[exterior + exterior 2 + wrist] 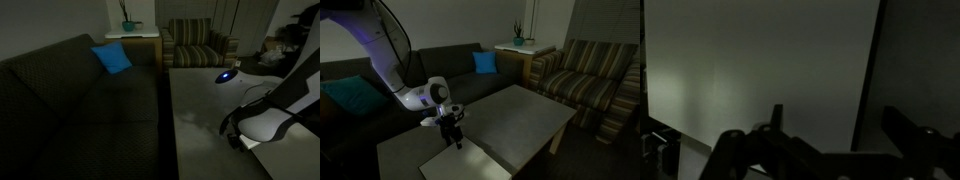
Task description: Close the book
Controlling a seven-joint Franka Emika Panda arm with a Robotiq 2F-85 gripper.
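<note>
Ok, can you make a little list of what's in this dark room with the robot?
Light: very dim
Book: large pale grey-white flat book lying on the long grey table
Gripper: black gripper, jaws apart, holding nothing, low over the book
Sofa: dark fabric sofa with a square blue cushion
Chair: striped armchair near the table

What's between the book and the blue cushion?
From the book to the cushion: grey tabletop, then the dark sofa, seen in an exterior view.
</note>
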